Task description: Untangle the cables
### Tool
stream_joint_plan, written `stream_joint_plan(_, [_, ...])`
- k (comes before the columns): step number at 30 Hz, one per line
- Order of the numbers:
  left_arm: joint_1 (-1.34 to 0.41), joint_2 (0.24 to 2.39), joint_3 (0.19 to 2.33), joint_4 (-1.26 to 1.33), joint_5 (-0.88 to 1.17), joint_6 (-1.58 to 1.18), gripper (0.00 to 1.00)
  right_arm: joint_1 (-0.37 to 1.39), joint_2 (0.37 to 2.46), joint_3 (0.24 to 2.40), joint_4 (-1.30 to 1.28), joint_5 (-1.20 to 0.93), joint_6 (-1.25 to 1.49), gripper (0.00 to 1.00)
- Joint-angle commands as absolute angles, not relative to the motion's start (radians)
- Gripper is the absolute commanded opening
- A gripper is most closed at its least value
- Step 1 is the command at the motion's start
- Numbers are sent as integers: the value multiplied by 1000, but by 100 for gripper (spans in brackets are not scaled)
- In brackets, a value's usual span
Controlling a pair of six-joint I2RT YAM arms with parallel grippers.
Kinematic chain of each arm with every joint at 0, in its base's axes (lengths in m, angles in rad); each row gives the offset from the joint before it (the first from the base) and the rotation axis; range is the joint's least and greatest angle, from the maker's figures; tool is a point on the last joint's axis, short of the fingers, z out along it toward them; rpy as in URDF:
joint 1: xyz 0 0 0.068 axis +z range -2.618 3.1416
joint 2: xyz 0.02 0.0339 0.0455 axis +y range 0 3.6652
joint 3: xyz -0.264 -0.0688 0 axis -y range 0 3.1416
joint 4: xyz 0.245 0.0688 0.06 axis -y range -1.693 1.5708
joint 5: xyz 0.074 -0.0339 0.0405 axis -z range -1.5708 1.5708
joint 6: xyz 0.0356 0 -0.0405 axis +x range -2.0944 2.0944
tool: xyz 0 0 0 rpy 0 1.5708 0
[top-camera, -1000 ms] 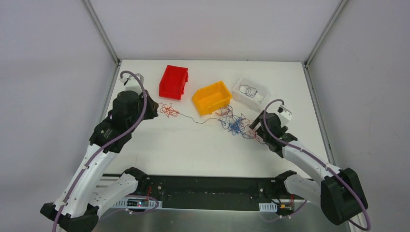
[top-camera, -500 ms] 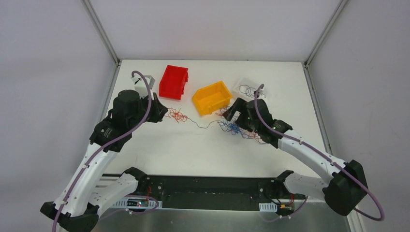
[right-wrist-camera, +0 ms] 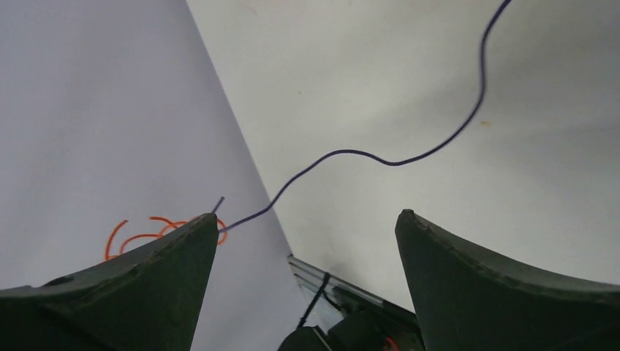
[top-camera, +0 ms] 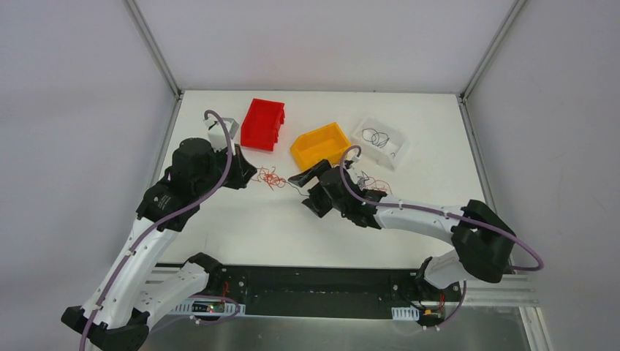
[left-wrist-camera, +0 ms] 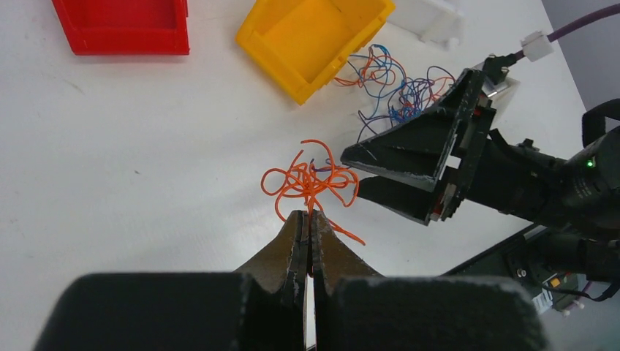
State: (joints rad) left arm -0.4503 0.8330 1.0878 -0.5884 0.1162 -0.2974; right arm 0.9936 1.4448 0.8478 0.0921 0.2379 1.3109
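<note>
My left gripper [left-wrist-camera: 308, 216] is shut on a small tangle of orange cables [left-wrist-camera: 311, 179], which is held above the white table; in the top view the gripper [top-camera: 252, 175] sits just left of that tangle [top-camera: 272, 178]. A thin dark grey cable [right-wrist-camera: 351, 152] runs from the orange tangle toward my right gripper [top-camera: 307, 191]. The right gripper is open and empty [right-wrist-camera: 307, 216], its jaws wide apart just right of the orange tangle. A mixed blue, red and dark tangle [left-wrist-camera: 395, 88] lies by the yellow bin, partly hidden behind the right arm [top-camera: 369, 183].
A red bin [top-camera: 263, 124], a yellow bin [top-camera: 320, 146] and a white bin [top-camera: 378, 141] holding dark cable loops stand in a row at the back. The right arm reaches left across the table's middle.
The right arm has swung left from the mixed tangle to beside the orange tangle, jaws open. The left gripper has shifted slightly right with the orange cables.
</note>
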Motion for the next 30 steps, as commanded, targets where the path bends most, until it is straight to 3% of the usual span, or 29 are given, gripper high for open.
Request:
stream_joint_plan(1, [-447,780,1047,-584,142,-276,0,1008,1540,877,357,239,1603,94])
stream_joint_plan(3, [-447,764,1031,-585,143,-278,0,1011,1584,894,400,235,1635,92])
stream_joint_plan(5, [-447,751,1022,-585,147,-279,0,1016,1612,905,407,254,1669,79])
stream_joint_plan(12, [-446,740,1012,-613,114,-272,0,1018,1635,876,413,291,1674,1])
stream_joint_plan(22, [-445,779,1044,-710,-206,-276,0,886,1354,560,273,427,1404,0])
stream_joint_plan(30, [-445,848,1066,-690,-230,-268,0,823,1083,490,102,619,981,0])
